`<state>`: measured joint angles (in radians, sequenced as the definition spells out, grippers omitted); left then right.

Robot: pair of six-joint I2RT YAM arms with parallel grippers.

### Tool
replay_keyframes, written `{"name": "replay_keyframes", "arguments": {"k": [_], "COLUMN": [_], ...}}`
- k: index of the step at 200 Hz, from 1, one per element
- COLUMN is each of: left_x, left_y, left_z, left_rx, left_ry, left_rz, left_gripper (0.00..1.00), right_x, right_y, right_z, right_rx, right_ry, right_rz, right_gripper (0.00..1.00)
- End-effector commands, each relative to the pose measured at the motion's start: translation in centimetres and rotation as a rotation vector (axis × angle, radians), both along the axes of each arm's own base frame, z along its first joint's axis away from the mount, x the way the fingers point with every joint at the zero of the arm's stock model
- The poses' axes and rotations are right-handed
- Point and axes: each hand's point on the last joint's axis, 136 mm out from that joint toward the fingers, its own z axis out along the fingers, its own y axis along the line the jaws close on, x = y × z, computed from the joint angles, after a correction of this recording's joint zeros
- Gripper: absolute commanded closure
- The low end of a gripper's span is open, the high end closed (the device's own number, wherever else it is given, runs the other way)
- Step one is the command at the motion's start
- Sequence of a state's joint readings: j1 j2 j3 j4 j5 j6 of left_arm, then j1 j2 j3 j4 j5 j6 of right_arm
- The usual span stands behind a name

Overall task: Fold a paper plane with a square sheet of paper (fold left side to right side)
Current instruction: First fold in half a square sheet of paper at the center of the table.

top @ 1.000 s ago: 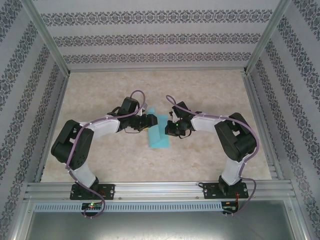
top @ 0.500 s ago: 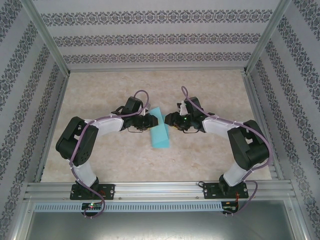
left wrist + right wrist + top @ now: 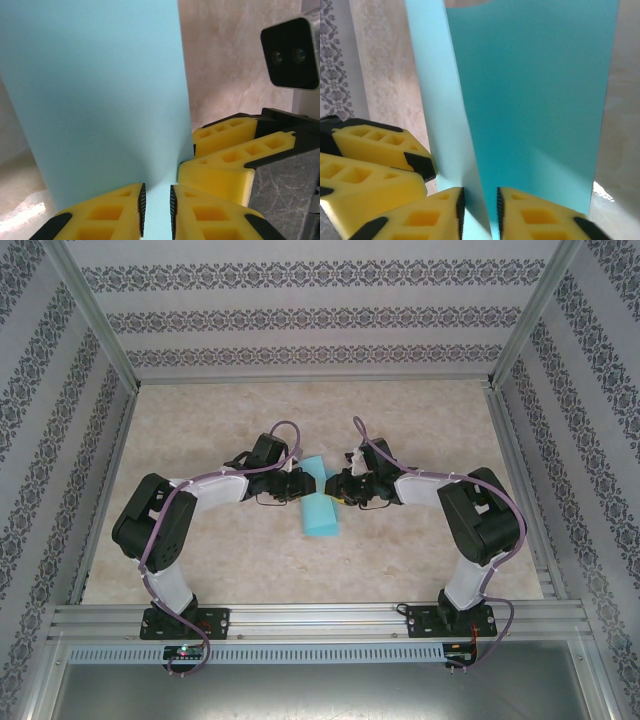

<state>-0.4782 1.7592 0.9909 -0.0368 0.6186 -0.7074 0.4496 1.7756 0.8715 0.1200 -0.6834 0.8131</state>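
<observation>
Sheet of thin turquoise-blue paper [image 3: 322, 515] is running lengthwise away from the bases; left gripper [image 3: 303, 484] and right gripper [image 3: 336, 488] are flanking its middle, both narrowed, not pinching.

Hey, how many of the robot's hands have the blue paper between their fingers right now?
0. The left hand has its parted fingers over the paper's face, and the right hand's fingers are still apart at the loose edge.

You are seeing the left gripper [image 3: 303, 483] and right gripper [image 3: 338, 487] facing each other; the sheet of paper's [image 3: 321, 515] middle is sitting between their tips, the rest lying both beyond and nearer than them.
</observation>
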Motion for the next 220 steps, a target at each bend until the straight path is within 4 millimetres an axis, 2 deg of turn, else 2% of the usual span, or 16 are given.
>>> {"name": "replay_keyframes", "arguments": {"k": [1,24,49,86,123,166,220], "left_x": [0.0,0.1,0.0,-0.6,-0.8,-0.3,-0.3], "left_y": [-0.3,0.1,1.1,2.9,2.1,1.0,-0.1], "left_z": [0.9,1.8,2.5,1.0,-0.6,-1.3,-2.8], "left_rx": [0.021,0.037,0.085,0.18,0.15,0.121,0.14], "left_ry": [-0.033,-0.053,-0.074,-0.032,0.016,0.029,0.056], "left_rz": [-0.019,-0.009,0.019,0.062,0.054,0.037,0.012], "left_gripper": [0.75,0.69,0.6,0.51,0.45,0.39,0.43], "right_x": [0.2,-0.1,-0.4,-0.6,-0.6,-0.6,-0.7], "right_y": [0.6,0.3,-0.5,-1.5,-1.7,-1.7,-1.7], "right_z": [0.5,-0.1,-1.0,-2.3,-2.8,-3.0,-3.2], "right_rx": [0.019,-0.006,-0.062,-0.139,-0.155,-0.164,-0.168], "right_ry": [-0.01,0.0,0.011,0.031,0.037,0.038,0.041], "right_rz": [0.021,0.021,0.016,0.001,-0.004,-0.001,0.003], "right_gripper": [0.87,0.96,0.97,0.97,0.96,0.96,0.94]}}
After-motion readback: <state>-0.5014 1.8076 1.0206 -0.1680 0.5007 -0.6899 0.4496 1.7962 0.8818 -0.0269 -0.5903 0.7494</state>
